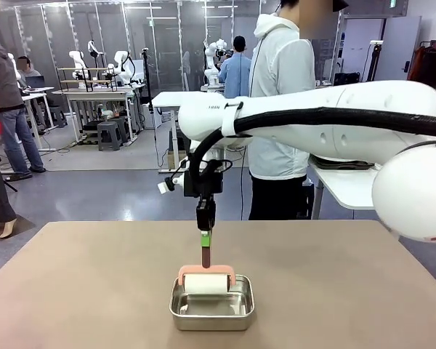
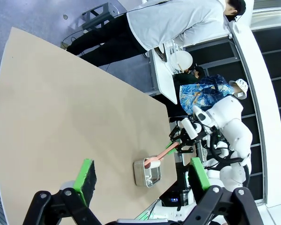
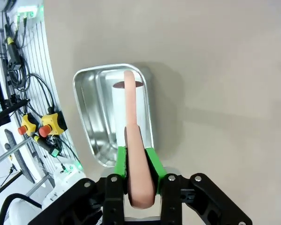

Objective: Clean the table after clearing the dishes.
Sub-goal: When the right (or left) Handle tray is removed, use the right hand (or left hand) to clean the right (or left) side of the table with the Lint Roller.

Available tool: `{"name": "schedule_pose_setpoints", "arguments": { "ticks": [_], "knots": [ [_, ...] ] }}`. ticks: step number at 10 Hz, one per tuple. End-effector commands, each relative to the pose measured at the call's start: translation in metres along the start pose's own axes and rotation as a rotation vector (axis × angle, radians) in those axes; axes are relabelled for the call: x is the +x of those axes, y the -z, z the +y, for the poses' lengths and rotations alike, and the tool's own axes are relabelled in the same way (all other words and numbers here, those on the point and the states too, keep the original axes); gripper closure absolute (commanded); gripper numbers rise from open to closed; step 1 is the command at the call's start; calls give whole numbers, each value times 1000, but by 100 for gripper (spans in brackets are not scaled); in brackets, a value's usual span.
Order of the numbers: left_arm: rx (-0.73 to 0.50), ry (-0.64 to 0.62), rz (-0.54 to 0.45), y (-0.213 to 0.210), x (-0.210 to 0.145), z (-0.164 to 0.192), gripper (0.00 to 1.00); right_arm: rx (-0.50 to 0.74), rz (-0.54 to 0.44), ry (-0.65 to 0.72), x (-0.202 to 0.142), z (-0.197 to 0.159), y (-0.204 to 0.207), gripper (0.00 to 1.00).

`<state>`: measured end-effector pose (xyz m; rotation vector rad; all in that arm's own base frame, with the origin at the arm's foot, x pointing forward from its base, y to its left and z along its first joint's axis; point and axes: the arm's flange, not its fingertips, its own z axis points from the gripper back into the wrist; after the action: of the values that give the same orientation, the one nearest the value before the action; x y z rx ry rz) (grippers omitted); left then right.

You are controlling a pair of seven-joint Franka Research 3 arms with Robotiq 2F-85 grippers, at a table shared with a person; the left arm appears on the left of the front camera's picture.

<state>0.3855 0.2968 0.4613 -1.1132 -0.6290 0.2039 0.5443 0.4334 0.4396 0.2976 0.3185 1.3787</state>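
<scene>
At the lower centre of the front view, a pink-handled roller [image 1: 206, 278] is held upright by the right hand [image 1: 206, 238], clenched on its handle, with the white roll in the steel pan [image 1: 211, 325] on the taupe desk [image 1: 87, 291], presumably readied for wiping; the left hand [image 2: 141, 174] is released, grasping nothing.

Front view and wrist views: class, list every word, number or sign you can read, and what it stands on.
Nothing reads clearly.
Dark print on the right arm: too small to read.
Blue lit display, left wrist view: blurred.
Roller and pan: no print.
</scene>
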Motion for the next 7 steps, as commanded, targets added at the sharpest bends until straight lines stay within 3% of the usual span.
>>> {"name": "schedule_pose_setpoints", "arguments": {
  "ticks": [1, 5, 7],
  "knots": [
    [-7, 15, 10, -4, 0, 0, 0, -65, 32, 315, -23, 22, -22, 100],
    [-7, 15, 10, -4, 0, 0, 0, -131, -66, 731, -81, 64, -48, 100],
    [-7, 15, 10, -4, 0, 0, 0, -184, -161, 900, -117, 85, -55, 100]
  ]
}}
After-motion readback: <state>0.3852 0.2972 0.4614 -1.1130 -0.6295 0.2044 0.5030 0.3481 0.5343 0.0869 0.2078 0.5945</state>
